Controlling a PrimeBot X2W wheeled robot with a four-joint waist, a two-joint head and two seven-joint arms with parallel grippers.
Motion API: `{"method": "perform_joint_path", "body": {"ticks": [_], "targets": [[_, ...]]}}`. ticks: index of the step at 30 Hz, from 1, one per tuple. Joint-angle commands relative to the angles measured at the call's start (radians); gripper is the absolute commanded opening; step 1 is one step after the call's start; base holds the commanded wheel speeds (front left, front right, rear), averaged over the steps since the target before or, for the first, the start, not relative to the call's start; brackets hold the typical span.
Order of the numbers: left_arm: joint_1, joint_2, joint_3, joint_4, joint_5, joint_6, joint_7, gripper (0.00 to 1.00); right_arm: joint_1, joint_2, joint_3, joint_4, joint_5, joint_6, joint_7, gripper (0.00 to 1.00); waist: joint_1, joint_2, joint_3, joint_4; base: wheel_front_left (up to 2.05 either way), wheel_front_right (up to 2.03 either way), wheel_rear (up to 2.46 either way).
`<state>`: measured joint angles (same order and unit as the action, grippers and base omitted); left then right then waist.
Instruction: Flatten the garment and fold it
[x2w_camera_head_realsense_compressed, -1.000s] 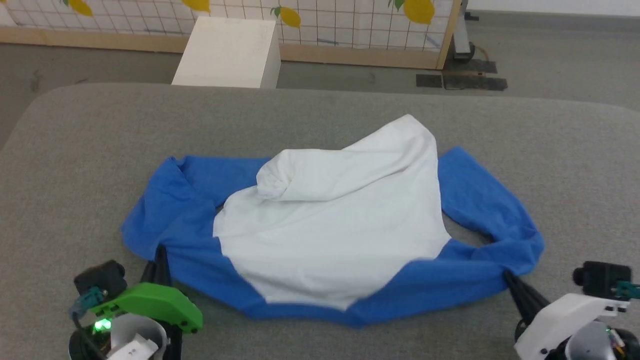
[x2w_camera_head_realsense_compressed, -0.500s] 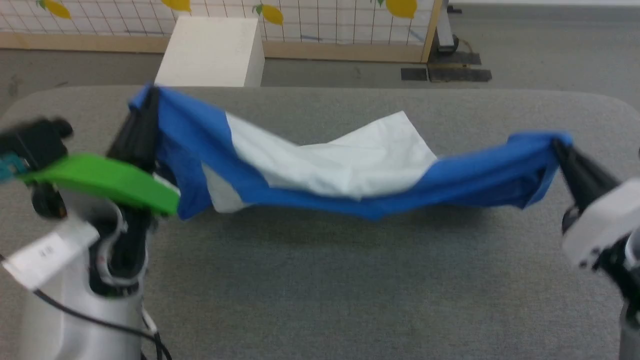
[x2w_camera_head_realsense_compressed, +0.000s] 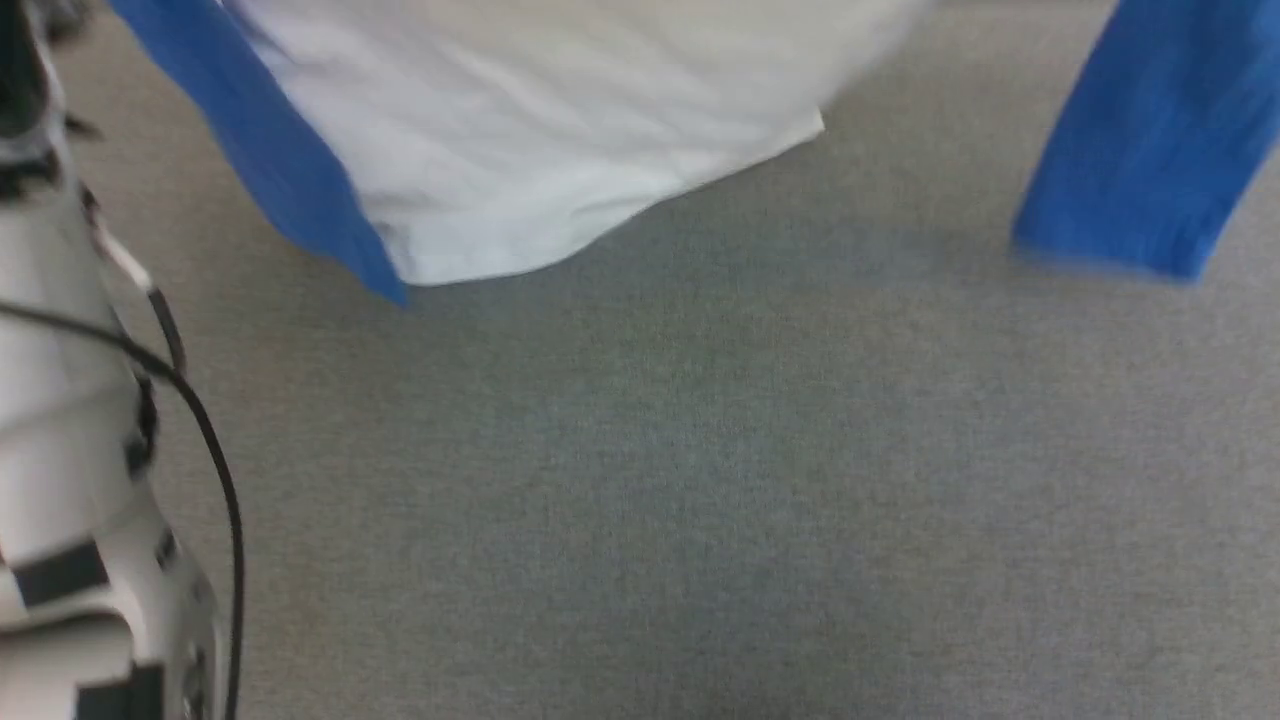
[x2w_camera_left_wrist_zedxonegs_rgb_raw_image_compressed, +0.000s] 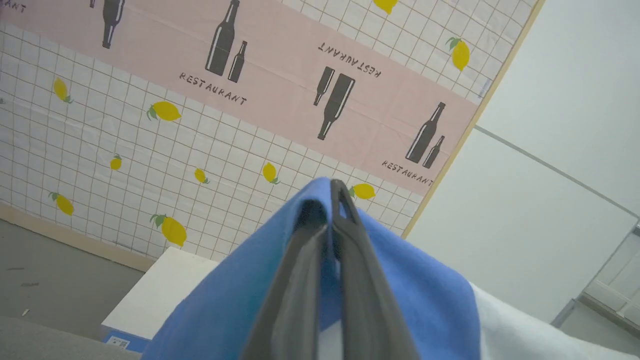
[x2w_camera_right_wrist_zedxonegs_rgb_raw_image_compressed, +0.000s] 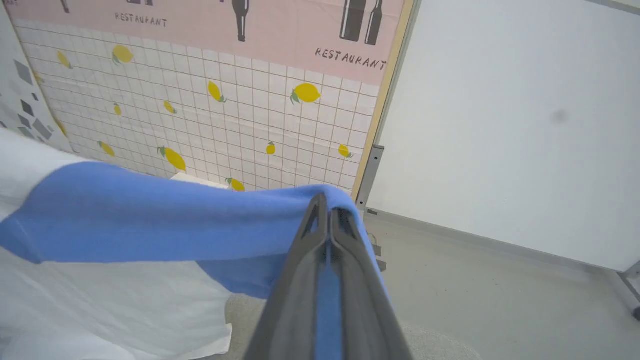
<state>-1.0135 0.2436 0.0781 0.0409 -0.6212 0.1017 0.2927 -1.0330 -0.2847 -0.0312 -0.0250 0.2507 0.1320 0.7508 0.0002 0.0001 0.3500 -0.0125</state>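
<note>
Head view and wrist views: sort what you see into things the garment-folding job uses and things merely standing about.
Job in hand: garment, held up; left gripper and right gripper, jaws shut on its blue cloth; grey table.
Standing about: lemon-print panel; white box; plain white wall.

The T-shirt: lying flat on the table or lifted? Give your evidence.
Lifted. The T-shirt hangs over the table, its blue fabric pinched high by the shut left gripper and right gripper.
</note>
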Motion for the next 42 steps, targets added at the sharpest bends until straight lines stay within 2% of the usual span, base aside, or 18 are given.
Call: {"method": "perform_joint_path", "body": {"ticks": [1,5,12,15,19,26,31,36,42], "targets": [[-0.06,0.008,0.01,0.021,0.016,0.015,-0.022,0.0,-0.06,-0.005,0.007,0.031,-0.016,-0.001,-0.027,0.0,-0.0002,-0.0001,0.137,-0.025,0.0,0.0,0.0],[-0.218,0.012,0.05,0.101,0.025,0.037,-0.115,0.0,-0.237,-0.009,0.022,0.134,-0.072,-0.001,-0.116,0.0,-0.0002,-0.0001,0.196,-0.034,0.0,0.0,0.0],[-0.391,0.017,0.087,0.189,0.018,0.015,-0.264,0.0,-0.462,0.005,0.015,0.256,-0.17,-0.001,-0.334,0.0,-0.0002,-0.0001,0.239,-0.031,0.0,0.0,0.0],[-0.402,0.013,0.088,0.227,0.003,-0.003,-0.275,0.0,-0.494,0.012,0.017,0.304,-0.17,-0.001,-0.382,0.0,-0.0002,-0.0001,0.237,-0.021,0.0,0.0,0.0],[-0.34,0.017,0.065,0.296,0.002,-0.034,-0.254,0.0,-0.469,0.005,0.032,0.367,-0.141,-0.001,-0.406,0.0,-0.0002,-0.0001,0.217,-0.005,0.0,0.0,0.0],[-0.099,0.057,-0.022,0.409,0.05,-0.104,-0.176,0.0,-0.236,0.003,0.074,0.427,-0.032,-0.001,-0.366,0.0,-0.0002,-0.0001,0.115,0.007,0.0,0.0,0.0],[0.115,0.079,-0.058,0.402,0.054,-0.137,-0.104,0.0,0.001,-0.002,0.08,0.395,0.058,-0.001,-0.311,0.0,-0.0002,-0.0001,0.011,0.014,0.0,0.0,0.0],[0.368,0.079,-0.057,0.329,0.027,-0.131,-0.042,0.0,0.296,0.029,0.037,0.278,0.132,-0.001,-0.251,0.0,-0.0002,-0.0001,-0.092,0.015,0.0,0.0,0.0],[0.68,0.06,-0.051,0.208,0.012,-0.081,0.013,0.0,0.645,0.096,-0.065,0.106,0.123,-0.001,-0.189,0.0,-0.0002,-0.0001,-0.193,0.019,0.0,0.0,0.0]]}}
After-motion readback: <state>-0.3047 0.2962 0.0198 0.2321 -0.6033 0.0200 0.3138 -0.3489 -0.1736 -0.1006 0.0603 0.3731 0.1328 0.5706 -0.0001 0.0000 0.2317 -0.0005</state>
